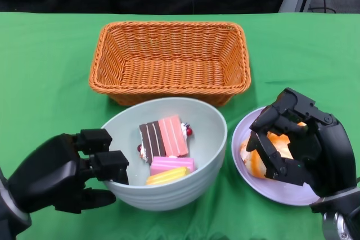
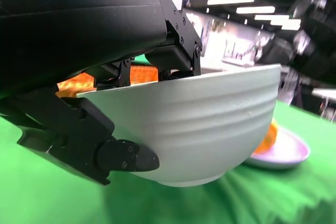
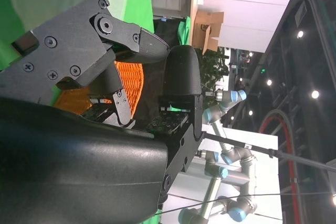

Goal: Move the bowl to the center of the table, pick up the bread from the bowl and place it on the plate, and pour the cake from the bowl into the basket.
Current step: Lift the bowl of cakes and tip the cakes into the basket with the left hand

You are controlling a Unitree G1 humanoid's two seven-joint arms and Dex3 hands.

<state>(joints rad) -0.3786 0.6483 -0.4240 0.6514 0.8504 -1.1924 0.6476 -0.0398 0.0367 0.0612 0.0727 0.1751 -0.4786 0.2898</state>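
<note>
The pale green bowl (image 1: pixel 212 139) is held tilted near the table's middle, in front of the orange wicker basket (image 1: pixel 169 26). Inside it lie a brown-and-pink striped cake (image 1: pixel 164 137), a pink piece (image 1: pixel 171 165) and a yellow piece (image 1: pixel 167 176). My left hand (image 1: pixel 67 172) grips the bowl's left rim; in the left wrist view the fingers (image 2: pixel 178 51) hook over the rim of the bowl (image 2: pixel 210 114) and the thumb presses its wall. The orange-and-white bread (image 1: pixel 253 161) lies on the lilac plate (image 1: pixel 281 192) at the right. My right hand (image 1: pixel 301 144) arches over it, fingers closed.
The green cloth covers the whole table, with bare room to the left of the basket and at the far right. In the right wrist view the basket (image 3: pixel 128 85) shows between the fingers of my right hand (image 3: pixel 105 103). The plate (image 2: pixel 283 153) sits close beside the bowl.
</note>
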